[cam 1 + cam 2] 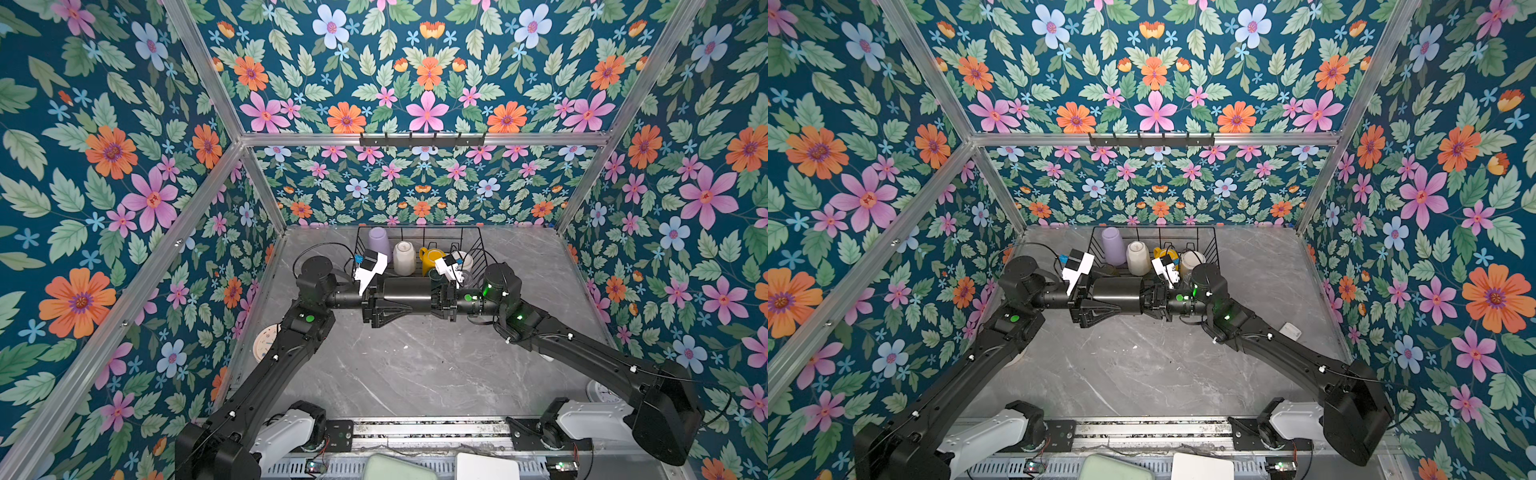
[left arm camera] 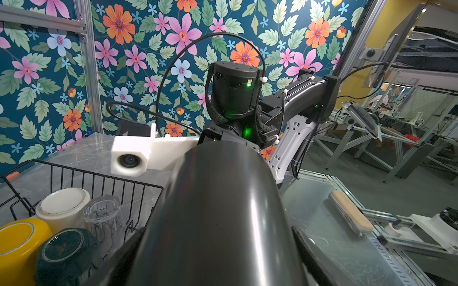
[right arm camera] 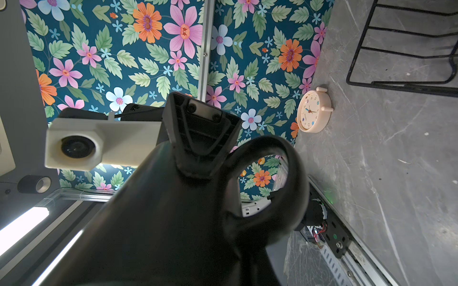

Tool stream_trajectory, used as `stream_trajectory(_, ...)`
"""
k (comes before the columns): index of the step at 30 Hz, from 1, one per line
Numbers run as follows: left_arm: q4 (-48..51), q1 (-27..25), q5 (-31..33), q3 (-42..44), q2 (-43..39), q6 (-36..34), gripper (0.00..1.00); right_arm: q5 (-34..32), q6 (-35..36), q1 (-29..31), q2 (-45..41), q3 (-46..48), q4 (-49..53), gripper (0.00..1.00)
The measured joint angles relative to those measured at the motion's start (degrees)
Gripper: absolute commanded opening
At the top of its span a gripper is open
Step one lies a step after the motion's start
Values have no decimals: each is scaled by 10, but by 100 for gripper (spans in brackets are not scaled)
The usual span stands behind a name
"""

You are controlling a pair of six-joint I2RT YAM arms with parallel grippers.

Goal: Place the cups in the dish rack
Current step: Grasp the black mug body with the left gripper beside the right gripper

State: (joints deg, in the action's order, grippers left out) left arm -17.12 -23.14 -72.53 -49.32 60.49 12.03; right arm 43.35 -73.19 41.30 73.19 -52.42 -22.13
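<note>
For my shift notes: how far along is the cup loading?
Done, in the dish rack: lilac tumbler, white mug, yellow mug, dark-green mug, clear glass, second white mug. In hand: black mug, right claw shut on it, left claw straddling it. Left: racking it.

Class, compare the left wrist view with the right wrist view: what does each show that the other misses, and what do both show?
Only the left wrist view: the yellow mug, dark-green mug, clear glass and white mug, upside down in the dish rack. Only the right wrist view: the alarm clock and the handle of the black mug. Both: the black mug's body, dish rack wires and grey table.
</note>
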Motion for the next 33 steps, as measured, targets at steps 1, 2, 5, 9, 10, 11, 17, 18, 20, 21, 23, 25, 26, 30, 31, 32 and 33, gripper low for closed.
stream_trajectory(1, 0, 0, 0, 0, 0, 0, 48, 0, 0, 0, 0, 0, -1, 0)
stream_trajectory(2, 0, 0, 0, 0, 0, 0, 40, 0, 0, 0, 1, 0, -2, 0)
stream_trajectory(5, 0, 0, 0, -1, 0, 0, 20, 0, -1, 0, 2, 0, -4, 0)
stream_trajectory(9, 1, 0, 1, -2, 0, 0, 0, 0, -2, 0, 2, 0, -5, 0)
stream_trajectory(10, 1, 0, 1, -2, 0, 0, 0, 0, -3, 0, 2, 0, -6, 0)
stream_trajectory(11, 0, 0, 1, -3, 0, 0, 0, 0, -3, 0, 2, 0, -8, 0)
stream_trajectory(17, 3, 0, 7, -3, -5, -1, 0, 0, -7, 1, 2, 3, -19, 0)
stream_trajectory(18, 3, 0, 8, -3, -6, -1, 0, 0, -8, 1, 2, 3, -21, 0)
stream_trajectory(20, 3, 0, 9, -3, -6, -2, 27, 0, -8, 1, 2, 3, -21, 0)
stream_trajectory(21, 3, 0, 9, -3, -5, -2, 36, 0, -8, 1, 2, 3, -21, 0)
stream_trajectory(23, 4, 0, 7, -6, -2, -3, 54, 0, -8, 1, 2, 3, -20, 0)
stream_trajectory(25, 3, 0, 4, -8, 2, -4, 70, 0, -7, 1, 2, 1, -18, 0)
stream_trajectory(26, 3, 0, 3, -9, 3, -4, 78, 0, -7, 1, 2, 0, -17, 0)
stream_trajectory(30, 4, 0, 3, -9, 3, -4, 89, -1, -5, 1, 0, 0, -15, 0)
stream_trajectory(31, 4, 0, 4, -9, 3, -4, 91, -1, -5, 1, 0, 0, -15, 0)
stream_trajectory(32, 6, 0, 7, -9, 3, -4, 93, -3, -2, 2, 0, -1, -15, 0)
stream_trajectory(33, 8, -1, 8, -9, 3, -4, 95, -3, -1, 3, 0, -1, -15, 0)
